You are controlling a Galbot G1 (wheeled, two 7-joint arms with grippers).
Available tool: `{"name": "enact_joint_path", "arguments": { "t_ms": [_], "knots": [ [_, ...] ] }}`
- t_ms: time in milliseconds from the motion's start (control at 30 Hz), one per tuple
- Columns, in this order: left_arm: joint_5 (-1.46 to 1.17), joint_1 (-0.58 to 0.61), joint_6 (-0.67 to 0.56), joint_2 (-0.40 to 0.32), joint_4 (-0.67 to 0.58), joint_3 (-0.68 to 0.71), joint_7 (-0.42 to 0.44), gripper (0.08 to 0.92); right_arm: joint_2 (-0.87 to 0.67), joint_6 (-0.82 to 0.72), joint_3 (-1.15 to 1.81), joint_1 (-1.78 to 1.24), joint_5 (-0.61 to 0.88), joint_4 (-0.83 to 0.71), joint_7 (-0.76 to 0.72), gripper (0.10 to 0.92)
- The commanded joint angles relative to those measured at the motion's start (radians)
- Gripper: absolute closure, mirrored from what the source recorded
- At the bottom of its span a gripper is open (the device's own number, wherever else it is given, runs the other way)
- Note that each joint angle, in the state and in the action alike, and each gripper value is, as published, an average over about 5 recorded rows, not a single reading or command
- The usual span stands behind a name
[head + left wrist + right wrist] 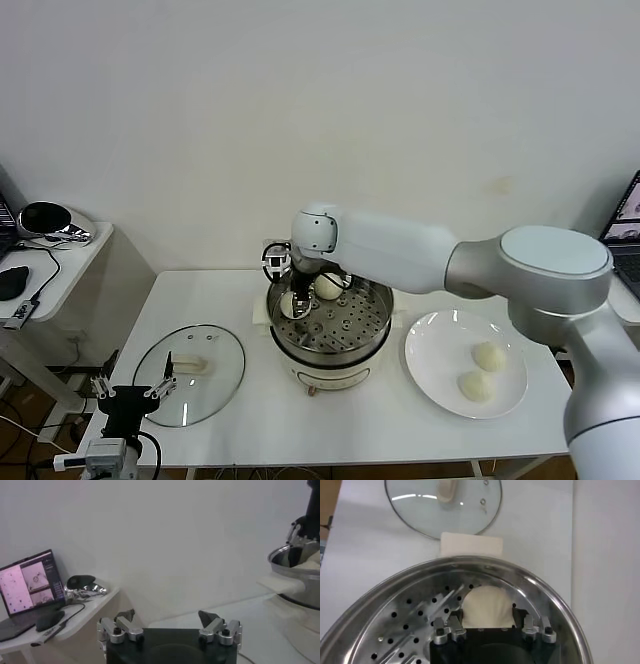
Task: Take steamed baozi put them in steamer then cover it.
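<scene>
- At frame centre, 2 smooth cream baozi (327,286) lie on the perforated tray of the shiny round steamer (345,350); right gripper (291,304) straddles one, fingers slightly parted.
- 2 more buns (488,356) on the white plate (430,355), right.
- Glass cover (222,375) lies flat, lower left.
- Left gripper (133,385), jaws wide, lower left.

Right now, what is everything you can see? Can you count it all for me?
round cream-white steamed buns: four, cream-white; two in the steamer, one of them at the right gripper; two on the plate
shiny round steel steamer: one, silver on a white base, mid-table
round clear glass lid: one, cream handle, flat on the table left of the steamer
flat white plate: one, right of the steamer
white table: one
open laptops: two, on side tables
left gripper: open, at the lid's near edge
right gripper: inside the steamer
</scene>
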Motion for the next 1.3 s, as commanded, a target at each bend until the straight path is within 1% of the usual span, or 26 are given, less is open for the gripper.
{"name": "enact_joint_path", "arguments": {
  "t_ms": [33,167,267,467,667,800,1000,1167,1300],
  "knots": [
    [0.001,0.003,0.001,0.001,-0.002,-0.003,0.001,0.177,-0.018,-0.005,0.0,0.032,-0.007,0.028,-0.03,0.363],
    [0.0,0.002,0.001,0.003,-0.001,-0.006,0.001,0.177,-0.107,0.018,-0.012,0.131,-0.014,0.137,-0.103,0.259],
    [-0.001,0.0,0.002,0.005,-0.001,-0.005,0.002,0.177,-0.205,0.047,-0.033,0.21,-0.027,0.23,-0.159,0.213],
    [-0.002,-0.002,0.003,0.011,-0.003,-0.001,0.004,0.177,-0.482,0.131,-0.089,0.36,-0.094,0.44,-0.253,0.203],
    [0.0,0.0,0.005,0.017,-0.008,0.003,0.006,0.177,-0.779,0.199,-0.096,0.364,-0.187,0.605,-0.303,0.203],
    [0.005,0.002,0.005,0.016,-0.006,0.007,0.006,0.177,-0.944,0.266,-0.037,0.273,-0.29,0.649,-0.34,0.203],
    [0.016,0.007,0.004,0.008,-0.007,0.013,0.005,0.177,-1.095,0.343,0.1,0.034,-0.45,0.666,-0.339,0.203],
    [0.032,0.012,0.006,-0.002,-0.019,0.02,0.006,0.177,-1.155,0.385,0.317,-0.256,-0.562,0.651,-0.32,0.203],
    [0.043,0.021,0.006,-0.008,-0.027,0.023,0.005,0.177,-1.148,0.41,0.44,-0.463,-0.623,0.622,-0.29,0.203]
  ]
}}
